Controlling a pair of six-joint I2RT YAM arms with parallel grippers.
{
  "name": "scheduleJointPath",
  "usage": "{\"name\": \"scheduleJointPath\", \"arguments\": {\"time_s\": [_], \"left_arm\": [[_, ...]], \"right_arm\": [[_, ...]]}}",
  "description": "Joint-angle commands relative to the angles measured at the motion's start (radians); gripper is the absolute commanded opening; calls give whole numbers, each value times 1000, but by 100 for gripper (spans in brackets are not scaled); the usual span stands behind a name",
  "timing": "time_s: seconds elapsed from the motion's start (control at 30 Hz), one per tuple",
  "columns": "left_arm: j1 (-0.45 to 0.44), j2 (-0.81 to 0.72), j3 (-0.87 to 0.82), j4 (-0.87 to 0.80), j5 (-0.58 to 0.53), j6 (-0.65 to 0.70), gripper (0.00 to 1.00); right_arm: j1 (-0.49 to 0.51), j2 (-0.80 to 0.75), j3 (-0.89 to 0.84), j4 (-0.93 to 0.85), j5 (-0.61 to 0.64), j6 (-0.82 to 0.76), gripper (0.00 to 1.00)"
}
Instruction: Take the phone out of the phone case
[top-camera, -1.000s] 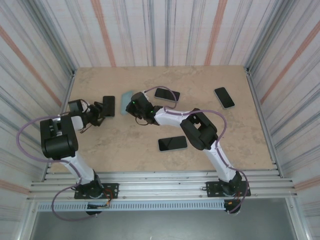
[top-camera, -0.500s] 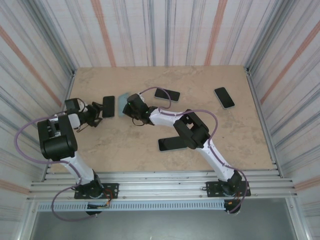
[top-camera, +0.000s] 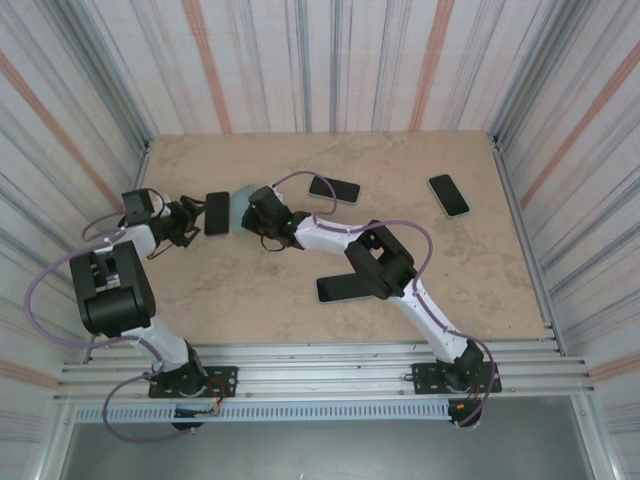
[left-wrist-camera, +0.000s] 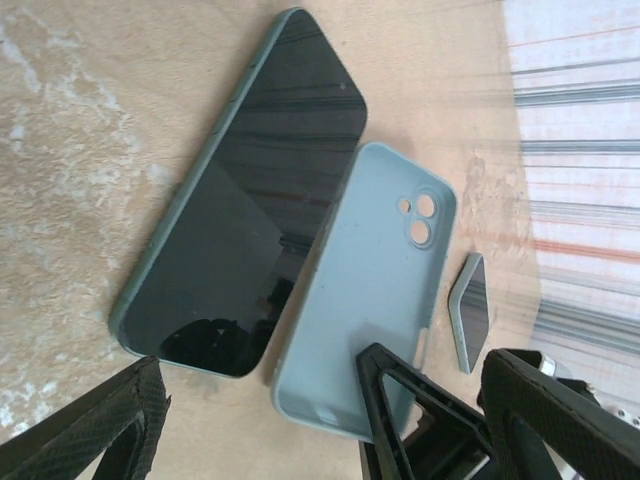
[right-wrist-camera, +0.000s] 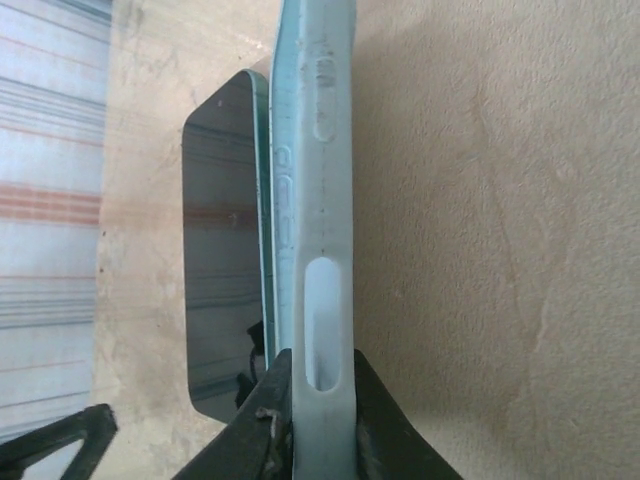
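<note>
The dark phone (top-camera: 217, 213) lies bare and screen-up on the table at the back left, also clear in the left wrist view (left-wrist-camera: 250, 200). Right beside it is the empty pale blue phone case (top-camera: 240, 208), its camera holes visible (left-wrist-camera: 370, 290). My right gripper (top-camera: 254, 212) is shut on one end of the case; in the right wrist view the case (right-wrist-camera: 315, 200) is edge-on between the fingers (right-wrist-camera: 250, 430). My left gripper (top-camera: 190, 219) stands open just left of the phone, one finger (left-wrist-camera: 100, 430) low in its own view, holding nothing.
Three other phones lie on the table: one behind the right gripper (top-camera: 334, 188), one at the back right (top-camera: 448, 195), one in the middle near the right arm's elbow (top-camera: 345, 287). Corrugated walls close in the table's sides.
The right gripper has carried the case left and down until it sits against the phone. The left gripper has drawn back left, away from the phone, which has stayed put.
</note>
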Motion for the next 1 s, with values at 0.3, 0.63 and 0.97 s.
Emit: {"name": "scheduleJointPath", "arguments": {"time_s": [0.3,0.63,0.97], "left_arm": [[9,-94,48,-77,50,50,86],[9,-108,63,-98,61,68,86],[9,-125,81,-119,77,85,86]], "right_arm": [[4,-16,79,-126,37,-172,37],[-9,17,114,-183,40,-207,46],[-29,-4,148,-203,41,-266,53]]}}
